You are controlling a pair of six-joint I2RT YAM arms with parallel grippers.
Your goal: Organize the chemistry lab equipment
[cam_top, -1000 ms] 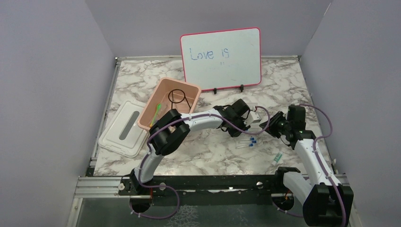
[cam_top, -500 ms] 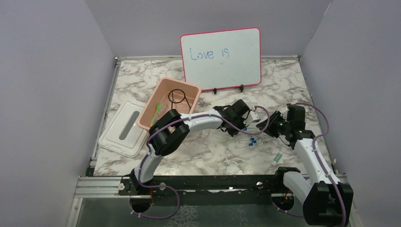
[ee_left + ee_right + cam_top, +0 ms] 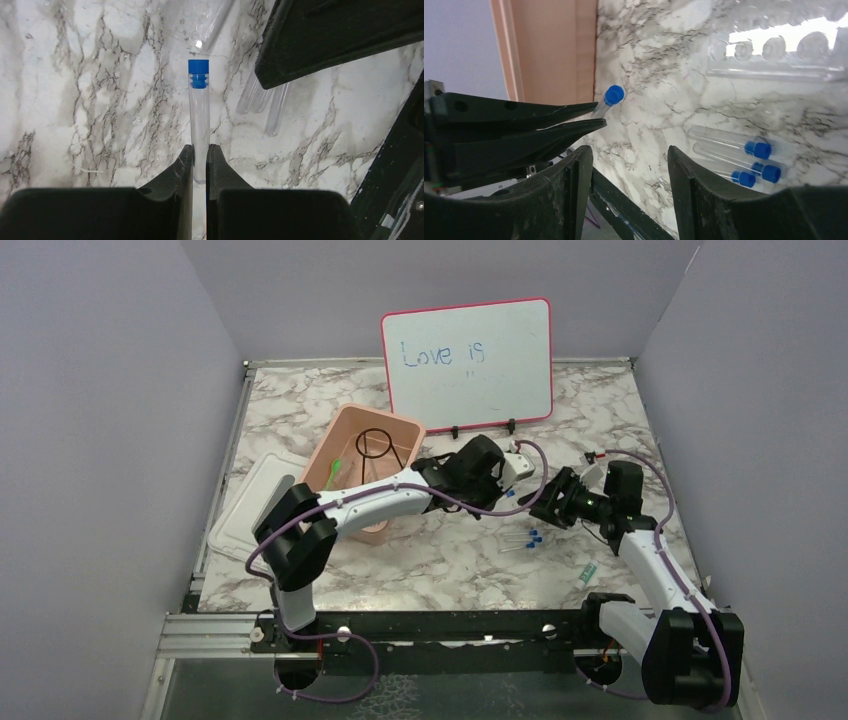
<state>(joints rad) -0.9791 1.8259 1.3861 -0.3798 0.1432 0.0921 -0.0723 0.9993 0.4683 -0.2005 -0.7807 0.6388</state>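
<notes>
My left gripper is shut on the lower end of a clear tube with a blue cap; the tube hangs above the marble table. From above, this left gripper is at mid-table, just left of my right gripper. The right gripper stands open and holds nothing, with the held tube's cap in front of it. Three more capped tubes lie side by side on the table. The black ring tripod stand and the green-handled tool lie in the pink tub.
The tub's white lid lies left of the tub. A pink-framed whiteboard stands at the back. A clear plastic rack lies beyond the loose tubes. A small green item rests near the right arm's base.
My right gripper has opened. The left gripper, shut on the tube, has lifted it, and the left elbow has swung left.
</notes>
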